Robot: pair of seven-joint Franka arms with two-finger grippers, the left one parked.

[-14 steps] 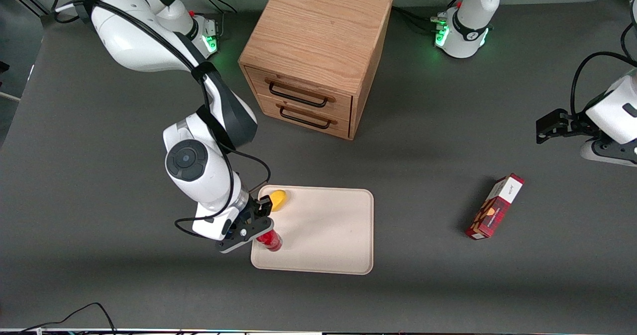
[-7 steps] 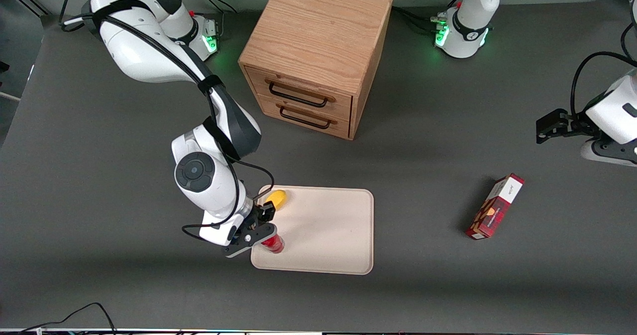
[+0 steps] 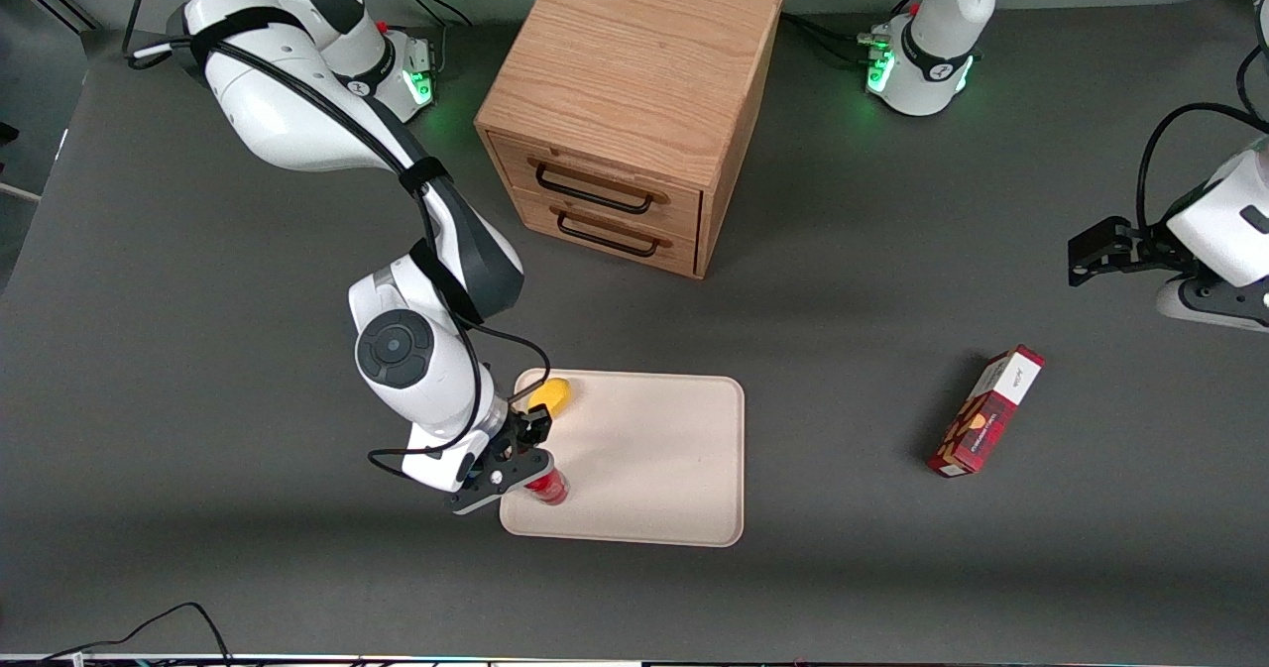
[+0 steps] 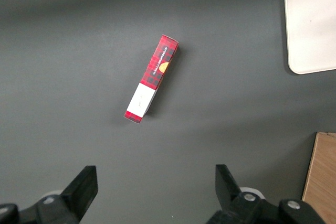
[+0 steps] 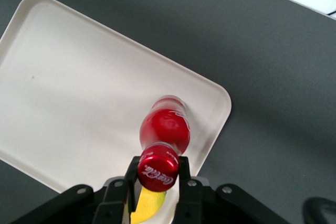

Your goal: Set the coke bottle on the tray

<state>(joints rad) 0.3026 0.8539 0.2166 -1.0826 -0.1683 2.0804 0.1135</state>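
The small red coke bottle [image 3: 547,487] stands upright over the corner of the cream tray [image 3: 654,469] nearest the front camera, at the working arm's end. In the right wrist view the coke bottle [image 5: 164,129] shows from above, red cap [image 5: 157,170] toward the camera and base close to the tray [image 5: 73,87] rim. My gripper [image 3: 525,469] is shut on the bottle's neck, and its black fingers [image 5: 183,179] press the cap from both sides. Whether the base touches the tray I cannot tell.
A yellow object [image 3: 551,395] lies on the tray's corner nearest the cabinet. The wooden drawer cabinet [image 3: 625,102] stands farther from the camera. A red patterned carton box [image 3: 984,410] lies toward the parked arm's end, also visible as the carton box [image 4: 151,78] in the left wrist view.
The gripper has sunk lower with the bottle and shifted slightly toward the tray; the bottle stays held at the tray's near corner.
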